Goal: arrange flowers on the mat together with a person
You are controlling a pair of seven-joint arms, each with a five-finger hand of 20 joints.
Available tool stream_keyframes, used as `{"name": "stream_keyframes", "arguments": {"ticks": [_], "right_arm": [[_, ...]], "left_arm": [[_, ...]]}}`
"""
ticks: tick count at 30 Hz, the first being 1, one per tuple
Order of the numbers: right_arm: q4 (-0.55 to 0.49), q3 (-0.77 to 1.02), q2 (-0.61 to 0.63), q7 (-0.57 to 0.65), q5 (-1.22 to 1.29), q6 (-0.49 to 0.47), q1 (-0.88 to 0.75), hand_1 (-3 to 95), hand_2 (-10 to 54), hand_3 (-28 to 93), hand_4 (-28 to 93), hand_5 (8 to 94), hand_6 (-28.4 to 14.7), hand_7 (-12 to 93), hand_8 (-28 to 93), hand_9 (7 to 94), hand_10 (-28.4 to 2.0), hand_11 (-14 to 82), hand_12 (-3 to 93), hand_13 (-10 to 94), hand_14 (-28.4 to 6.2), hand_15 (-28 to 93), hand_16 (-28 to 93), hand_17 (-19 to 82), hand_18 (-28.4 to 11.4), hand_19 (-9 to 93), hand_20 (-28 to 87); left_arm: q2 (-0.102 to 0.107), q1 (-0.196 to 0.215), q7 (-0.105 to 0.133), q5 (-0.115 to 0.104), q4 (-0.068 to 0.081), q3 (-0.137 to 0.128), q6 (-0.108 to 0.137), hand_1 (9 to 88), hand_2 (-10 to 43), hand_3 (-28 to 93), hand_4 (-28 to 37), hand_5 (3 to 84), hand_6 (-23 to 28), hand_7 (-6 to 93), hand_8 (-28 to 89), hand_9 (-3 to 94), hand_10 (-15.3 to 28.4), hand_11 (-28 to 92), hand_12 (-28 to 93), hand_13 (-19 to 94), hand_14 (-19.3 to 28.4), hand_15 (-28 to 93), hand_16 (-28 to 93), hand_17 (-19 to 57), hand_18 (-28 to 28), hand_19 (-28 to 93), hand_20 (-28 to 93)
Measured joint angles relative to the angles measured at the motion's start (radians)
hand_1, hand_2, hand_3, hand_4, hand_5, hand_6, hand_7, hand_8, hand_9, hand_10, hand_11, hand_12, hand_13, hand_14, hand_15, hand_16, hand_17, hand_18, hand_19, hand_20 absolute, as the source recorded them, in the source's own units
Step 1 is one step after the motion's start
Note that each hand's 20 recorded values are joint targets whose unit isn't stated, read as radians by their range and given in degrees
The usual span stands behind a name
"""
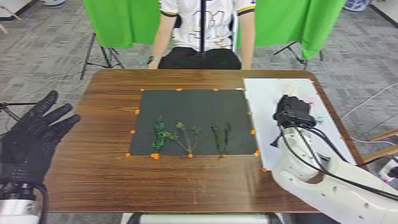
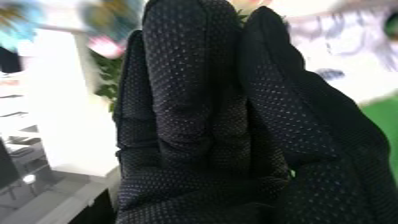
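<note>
Pale flowers (image 1: 305, 92) on the white sheet (image 1: 264, 95), partly hidden behind the right hand (image 1: 294, 111), too blurred for a count.

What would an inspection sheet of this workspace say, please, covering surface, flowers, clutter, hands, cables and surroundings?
Surface: brown wooden table, with a dark mat and, to its right, a white sheet.
Job's things: green stems lie on the mat's near half; pale flowers lie on the white sheet.
Clutter: small orange pieces around the mat; whether they serve as markers, I cannot tell.
Left hand: at the table's left side, fingers straight and spread.
Right hand: over the white sheet, close to the flowers, fingers curled.
Cables: black cables run along the right arm.
Surroundings: green cloth and grey carpet beyond the table.
</note>
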Motion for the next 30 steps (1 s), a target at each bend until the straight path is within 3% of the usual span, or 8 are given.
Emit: {"name": "stream_keyframes", "arguments": {"ticks": [4,7,9,13,17,20,26,30], "right_arm": [[-0.073,-0.036,0.001,-0.019,-0.013,0.032,0.035,60.4,-9.5,64,-28,84.2,3.6,22,1,93.7,-6.3,9.0,33.0,84,-1.6,40,31,34,-12.9,73,3],[-0.105,-0.081,-0.012,-0.076,0.011,0.046,0.090,60.2,-9.5,65,-28,84.3,3.7,22,1,93.7,-6.2,8.8,33.1,84,-1.4,40,31,33,-13.2,73,3],[-0.108,-0.112,-0.033,-0.131,0.052,0.054,0.133,60.0,-9.5,65,-28,84.3,3.7,22,1,93.7,-6.1,8.6,33.1,83,-1.5,40,32,32,-13.6,74,4],[-0.074,-0.230,-0.118,-0.165,0.076,0.056,0.251,59.8,-9.5,65,-28,84.2,3.7,22,1,93.7,-6.0,8.5,33.4,83,-1.5,40,32,31,-13.9,74,4],[0.016,-0.320,-0.254,-0.206,0.119,0.054,0.346,59.4,-9.5,66,-28,84.0,4.0,23,2,93.7,-5.9,8.4,33.6,83,-1.6,40,32,31,-14.1,75,5],[0.066,-0.374,-0.342,-0.265,0.193,0.055,0.403,59.3,-9.5,66,-28,83.8,4.0,23,1,93.7,-5.7,8.2,33.7,83,-1.6,41,32,30,-14.1,75,5],[0.121,-0.519,-0.486,-0.282,0.296,0.065,0.525,58.9,-9.5,66,-28,83.5,4.5,23,1,93.6,-5.5,8.1,34.0,82,-1.8,41,32,30,-14.3,75,6],[0.144,-0.628,-0.553,-0.274,0.320,0.070,0.605,58.6,-9.5,65,-28,83.3,5.2,23,0,93.7,-5.2,10.1,34.2,82,-2.3,42,31,30,-14.4,75,6]], "left_arm": [[-0.057,-0.026,-0.072,0.056,-0.012,-0.025,-0.021,20.0,6.7,76,-26.8,31.2,4.5,9.5,-8,30.8,14.5,16,12,21,21.9,42,-5,-8.9,17.4,37,17],[-0.085,-0.039,-0.082,0.065,-0.019,-0.038,-0.034,20.0,6.7,76,-26.7,31.2,4.5,9.5,-8,30.8,14.5,16,12,21,21.9,42,-5,-8.8,17.5,37,17],[-0.094,-0.045,-0.083,0.068,-0.022,-0.044,-0.040,20.0,6.7,76,-26.7,31.2,4.5,9.5,-8,30.8,14.6,16,12,21,21.9,42,-5,-8.8,17.5,38,17],[-0.099,-0.068,-0.097,0.075,-0.022,-0.047,-0.049,20.0,6.7,76,-26.7,31.2,4.4,9.5,-8,30.8,14.6,17,12,21,22.0,43,-5,-8.7,17.6,38,17],[-0.106,-0.120,-0.138,0.088,-0.016,-0.044,-0.062,20.0,6.6,76,-26.6,31.2,4.5,9.5,-8,30.8,14.6,17,12,21,22.0,43,-5,-8.6,17.6,38,17],[-0.106,-0.158,-0.148,0.094,-0.008,-0.035,-0.069,20.0,6.6,76,-26.6,31.2,4.5,9.5,-8,30.8,14.6,17,12,21,22.1,43,-5,-8.5,17.7,39,18],[-0.087,-0.258,-0.168,0.113,0.019,0.016,-0.084,20.0,6.6,76,-26.8,31.3,4.5,9.5,-8,30.8,14.7,17,12,21,22.2,43,-5,-8.3,17.9,39,18],[-0.070,-0.311,-0.181,0.121,0.028,0.027,-0.091,20.1,6.6,76,-26.7,31.4,4.5,9.5,-8,30.9,14.7,17,12,21,22.3,43,-5,-8.4,17.9,40,18]]}}
